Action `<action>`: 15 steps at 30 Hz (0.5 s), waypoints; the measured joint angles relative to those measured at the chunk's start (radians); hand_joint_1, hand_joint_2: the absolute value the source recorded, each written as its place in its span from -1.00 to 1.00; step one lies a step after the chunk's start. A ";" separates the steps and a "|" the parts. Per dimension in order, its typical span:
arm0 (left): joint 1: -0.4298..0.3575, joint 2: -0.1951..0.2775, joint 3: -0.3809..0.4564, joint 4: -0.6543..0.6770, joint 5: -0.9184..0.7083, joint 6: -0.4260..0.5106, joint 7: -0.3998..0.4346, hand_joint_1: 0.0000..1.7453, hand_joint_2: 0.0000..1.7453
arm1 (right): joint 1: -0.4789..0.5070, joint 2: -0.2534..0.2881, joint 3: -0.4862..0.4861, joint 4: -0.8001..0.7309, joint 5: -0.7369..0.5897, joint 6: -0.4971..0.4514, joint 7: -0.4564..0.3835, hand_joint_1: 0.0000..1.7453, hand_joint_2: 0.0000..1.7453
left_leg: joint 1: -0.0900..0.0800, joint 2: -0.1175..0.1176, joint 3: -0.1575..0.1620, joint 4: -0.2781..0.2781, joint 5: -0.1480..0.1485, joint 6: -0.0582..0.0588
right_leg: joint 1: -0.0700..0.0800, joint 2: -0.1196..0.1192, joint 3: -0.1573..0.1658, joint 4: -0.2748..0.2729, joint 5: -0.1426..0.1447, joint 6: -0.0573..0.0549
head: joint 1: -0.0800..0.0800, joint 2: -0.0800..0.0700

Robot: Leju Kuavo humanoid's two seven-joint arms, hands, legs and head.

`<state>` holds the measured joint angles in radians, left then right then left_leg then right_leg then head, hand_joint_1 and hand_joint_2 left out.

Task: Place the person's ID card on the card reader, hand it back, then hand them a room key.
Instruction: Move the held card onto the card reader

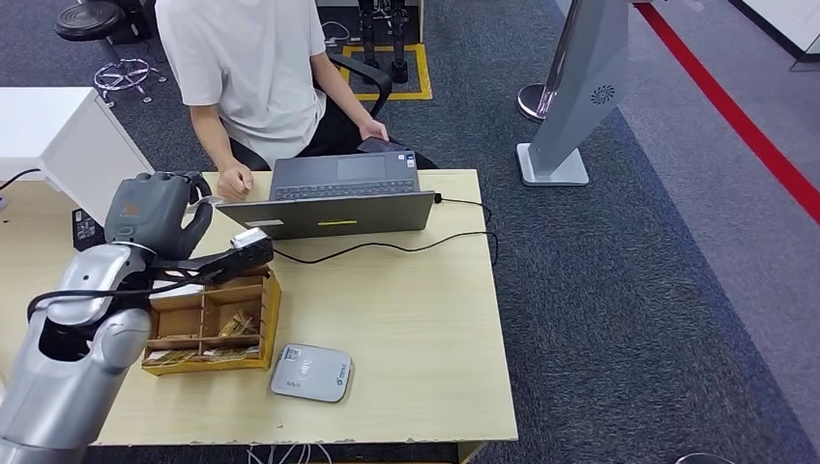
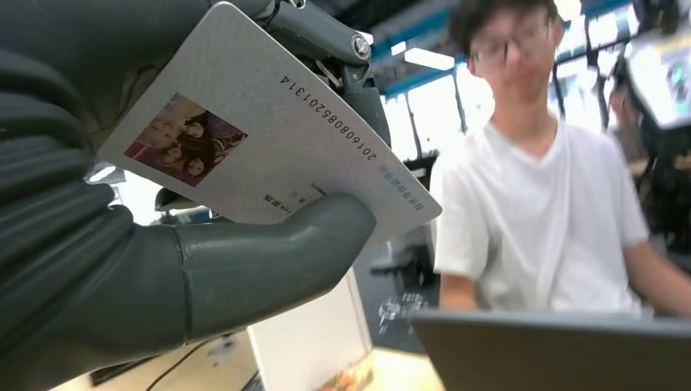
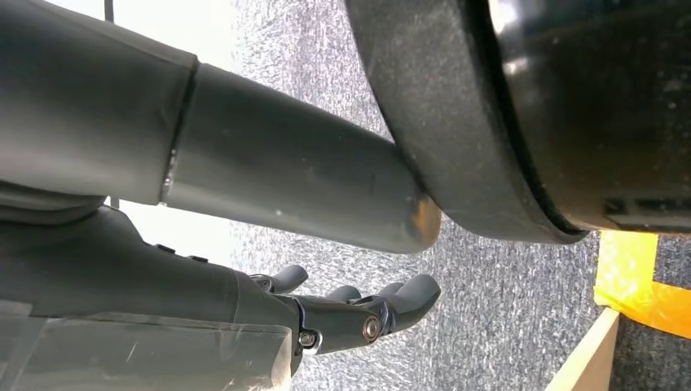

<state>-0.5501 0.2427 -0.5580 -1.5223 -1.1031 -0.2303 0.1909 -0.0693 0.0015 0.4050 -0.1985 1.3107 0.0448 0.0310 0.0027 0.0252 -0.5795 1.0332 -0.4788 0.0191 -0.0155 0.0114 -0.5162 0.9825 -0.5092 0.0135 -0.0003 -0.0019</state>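
Grey fingers of the left hand clamp the ID card, thumb pressed under one face, dark fingers on the other. In the head view the left hand sits raised over the wooden tray at the table's left side, the card poking out toward the laptop. The person sits just behind the laptop, one hand resting on the table edge near the robot's hand. The reader lies flat near the table's front edge, just beside the tray and well apart from the card.

Judging by the pose, the card is either heading to the reader or being offered back; I cannot tell which. If it goes to the reader, keep the pinch firm, clear the tray's rim, and lay the card flat on the reader's top. If it goes back, extend it past the laptop lid, edge first, and loosen only once the person grips it.

The right hand hangs over carpet, fingers loosely curled on nothing.
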 joint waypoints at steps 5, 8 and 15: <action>0.101 -0.011 0.000 -0.142 -0.066 0.078 0.000 1.00 1.00 | 0.002 0.004 -0.009 0.002 -0.002 -0.009 0.008 -1.00 -1.00 | 0.000 0.000 0.000 0.000 0.000 0.000 | 0.000 0.000 -0.001 0.000 0.000 0.000 | 0.000 0.000; 0.131 -0.016 0.000 -0.185 -0.073 0.082 0.000 1.00 1.00 | 0.003 0.005 -0.013 0.003 -0.004 -0.009 0.009 -1.00 -1.00 | 0.000 0.000 0.000 0.000 0.000 0.000 | 0.000 0.000 -0.002 0.000 0.000 0.000 | 0.000 0.000; 0.158 -0.023 0.000 -0.222 -0.083 0.089 -0.008 1.00 1.00 | 0.004 0.006 -0.015 0.004 -0.005 -0.011 0.009 -1.00 -1.00 | 0.000 0.000 0.000 0.000 0.000 0.000 | 0.000 0.000 0.000 0.000 0.000 0.000 | 0.000 0.000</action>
<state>-0.3921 0.2199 -0.5581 -1.7443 -1.1863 -0.1409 0.1827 -0.0656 0.0076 0.3902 -0.1946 1.3057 0.0335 0.0397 0.0027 0.0250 -0.5793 1.0332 -0.4785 0.0193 -0.0154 0.0113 -0.5161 0.9825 -0.5090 0.0135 -0.0004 -0.0019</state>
